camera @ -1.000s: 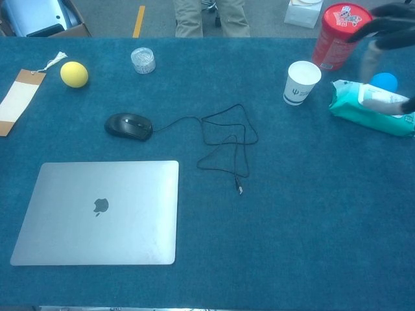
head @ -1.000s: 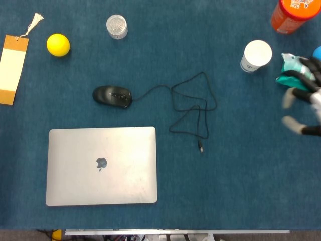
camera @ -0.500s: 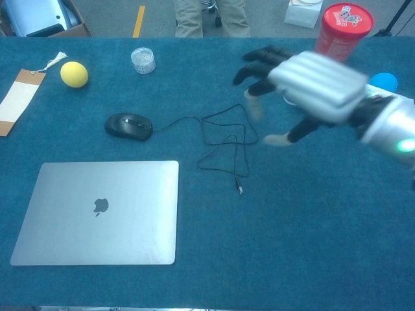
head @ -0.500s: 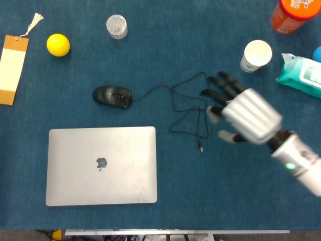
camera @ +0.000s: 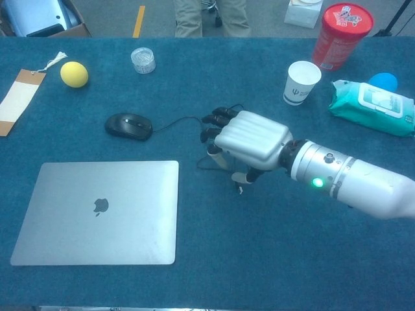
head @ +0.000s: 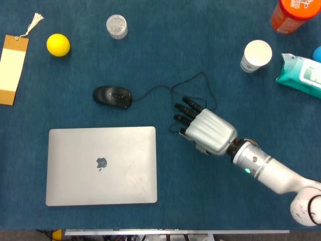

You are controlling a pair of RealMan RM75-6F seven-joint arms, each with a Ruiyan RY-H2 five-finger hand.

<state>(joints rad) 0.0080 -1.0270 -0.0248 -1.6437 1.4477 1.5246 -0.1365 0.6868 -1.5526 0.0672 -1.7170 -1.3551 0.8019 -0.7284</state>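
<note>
Right hand (head: 206, 129) has swept in from the far right edge, away from the teal wipes pack (head: 302, 74), and now lies palm down over the looped mouse cable (head: 193, 84), its dark fingers (head: 184, 112) a little apart and pointing left; whether they pinch the cable underneath I cannot tell. That cable runs left to the black mouse (head: 112, 96), just beyond the closed silver laptop (head: 102, 165), which bears an apple logo. On the paper cup (camera: 301, 81) a small dark mark shows, unreadable. Left hand shows in neither view.
</note>
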